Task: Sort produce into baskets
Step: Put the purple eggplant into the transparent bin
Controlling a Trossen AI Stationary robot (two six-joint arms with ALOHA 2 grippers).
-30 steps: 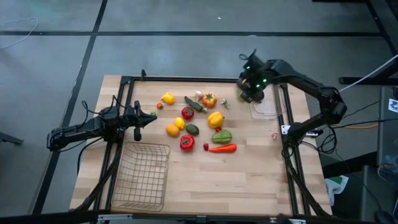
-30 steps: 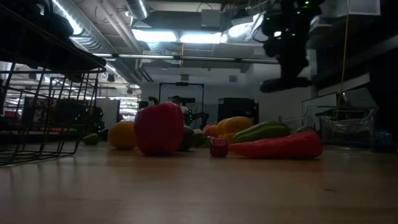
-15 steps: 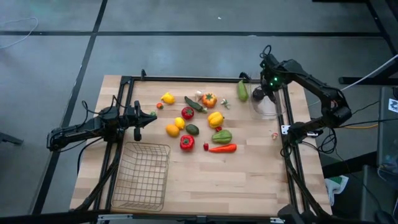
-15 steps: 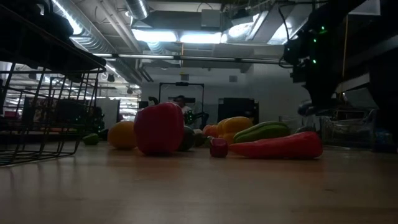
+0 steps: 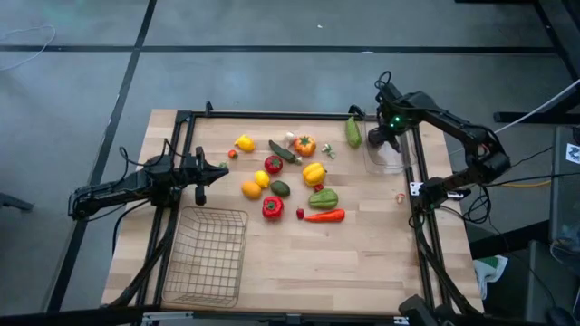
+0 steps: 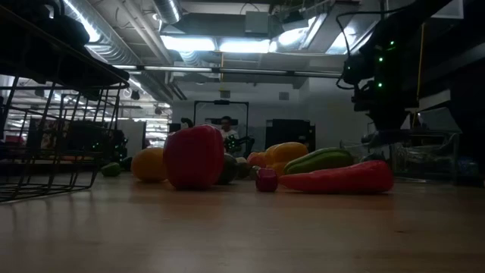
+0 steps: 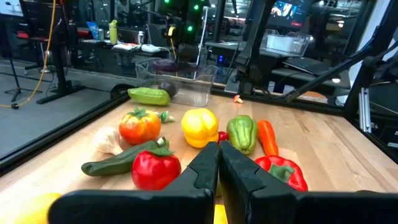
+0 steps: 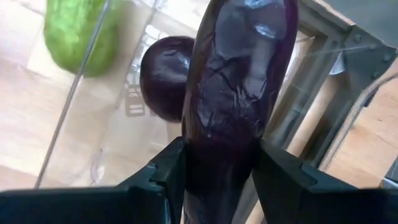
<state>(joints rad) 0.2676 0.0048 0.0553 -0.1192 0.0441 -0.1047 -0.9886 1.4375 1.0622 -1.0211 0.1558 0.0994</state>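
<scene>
While the right gripper (image 8: 217, 171) hangs over the clear bin (image 5: 388, 154), jaws clamped on a purple eggplant (image 8: 233, 87), we count one eggplant (image 8: 163, 78) binned. Wire basket (image 5: 207, 257) looks empty; most produce sits mid-desk, a cucumber (image 5: 352, 132) beside the bin. Left gripper (image 7: 217, 158) idles, jaws shut. Bin contents barely readable from above.

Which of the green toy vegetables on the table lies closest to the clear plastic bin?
The light green cucumber-shaped piece, lying alone just left of the clear plastic bin near the table's far edge. The other green pieces sit in the central cluster, farther from the bin.
</scene>
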